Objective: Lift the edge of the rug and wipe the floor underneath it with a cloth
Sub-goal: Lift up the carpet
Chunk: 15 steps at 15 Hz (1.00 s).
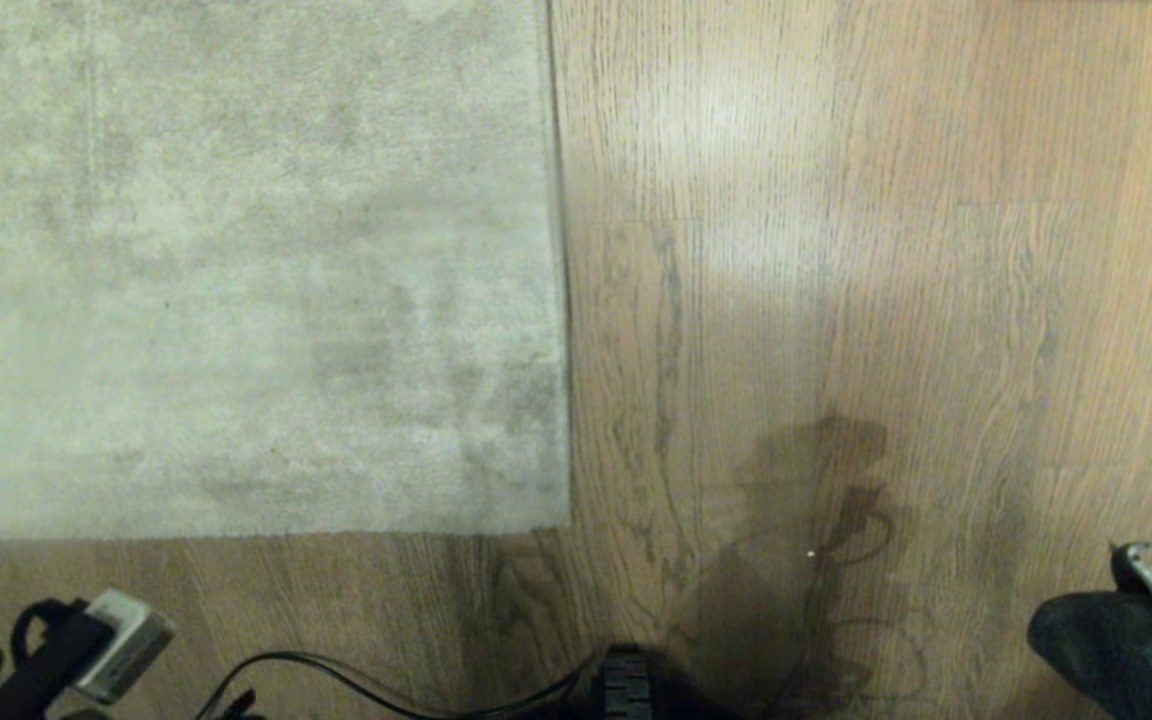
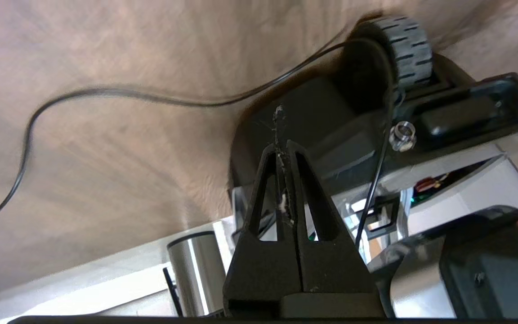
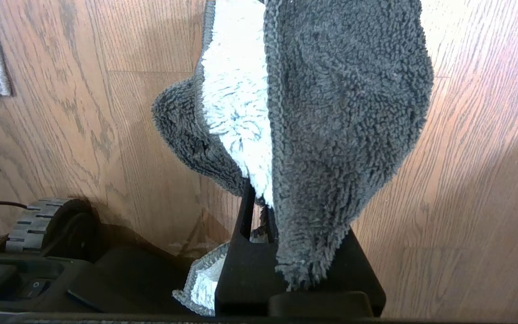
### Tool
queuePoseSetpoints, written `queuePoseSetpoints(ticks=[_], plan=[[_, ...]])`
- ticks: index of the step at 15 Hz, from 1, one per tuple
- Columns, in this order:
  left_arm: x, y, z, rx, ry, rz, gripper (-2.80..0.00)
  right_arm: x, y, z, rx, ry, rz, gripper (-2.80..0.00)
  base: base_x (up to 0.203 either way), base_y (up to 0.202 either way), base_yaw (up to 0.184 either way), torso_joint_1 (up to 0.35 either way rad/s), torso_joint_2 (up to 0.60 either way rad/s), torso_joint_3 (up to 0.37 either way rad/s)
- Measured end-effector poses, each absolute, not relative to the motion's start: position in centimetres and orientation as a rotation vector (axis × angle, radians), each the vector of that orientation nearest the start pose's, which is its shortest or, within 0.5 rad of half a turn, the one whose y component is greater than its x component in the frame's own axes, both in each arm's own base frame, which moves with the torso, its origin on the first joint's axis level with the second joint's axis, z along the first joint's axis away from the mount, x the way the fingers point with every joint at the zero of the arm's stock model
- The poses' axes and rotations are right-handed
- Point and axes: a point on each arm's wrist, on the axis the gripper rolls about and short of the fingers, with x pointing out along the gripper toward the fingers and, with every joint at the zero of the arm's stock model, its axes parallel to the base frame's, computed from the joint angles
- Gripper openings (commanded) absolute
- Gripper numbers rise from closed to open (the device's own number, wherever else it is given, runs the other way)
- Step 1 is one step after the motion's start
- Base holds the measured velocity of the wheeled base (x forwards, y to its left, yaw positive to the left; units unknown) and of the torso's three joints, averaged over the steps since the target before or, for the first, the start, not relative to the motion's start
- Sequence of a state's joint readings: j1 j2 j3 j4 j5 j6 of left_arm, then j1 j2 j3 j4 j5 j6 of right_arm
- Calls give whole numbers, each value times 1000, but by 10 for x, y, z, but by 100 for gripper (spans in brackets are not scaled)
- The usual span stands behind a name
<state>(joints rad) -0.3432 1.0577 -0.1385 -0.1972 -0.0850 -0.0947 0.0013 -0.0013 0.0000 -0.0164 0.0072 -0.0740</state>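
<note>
Rug [image 1: 236, 260]: pale grey-beige, mottled, lying flat, filling the head view from 9 to 12 o'clock; near corner just left of centre
Floor [image 1: 886, 300]: light brown wood-grain planks, bare from 12 to 5 o'clock and along the rug's near edge
Cloth [image 3: 331, 112]: dark grey terry with pale inner face, draped over the right pincer [image 3: 263, 198], which pinches it; at 4 o'clock in the head view
Left pincer [image 2: 284, 148]: fingers pressed together, holding nothing, above the floor by the base wheel [image 2: 409, 49]
Black cable [image 2: 106, 92]: trailing on the floor at 6 o'clock
</note>
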Motion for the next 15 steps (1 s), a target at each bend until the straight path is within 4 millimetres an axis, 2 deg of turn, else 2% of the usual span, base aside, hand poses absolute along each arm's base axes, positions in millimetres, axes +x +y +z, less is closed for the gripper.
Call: queuePoseSetpoints(ticks=[7,11,15], plan=[[144,-71,83,31,732,-479,-280,-23,0,77,-75,-18,8,-280,0,0,0,0,0,0],[164,-96,71,25,698,-538,-280,-23,0,77,-75,-18,8,-280,0,0,0,0,0,0],[176,-118,62,26,716,-547,-280,-23,0,77,-75,-18,8,-280,0,0,0,0,0,0]])
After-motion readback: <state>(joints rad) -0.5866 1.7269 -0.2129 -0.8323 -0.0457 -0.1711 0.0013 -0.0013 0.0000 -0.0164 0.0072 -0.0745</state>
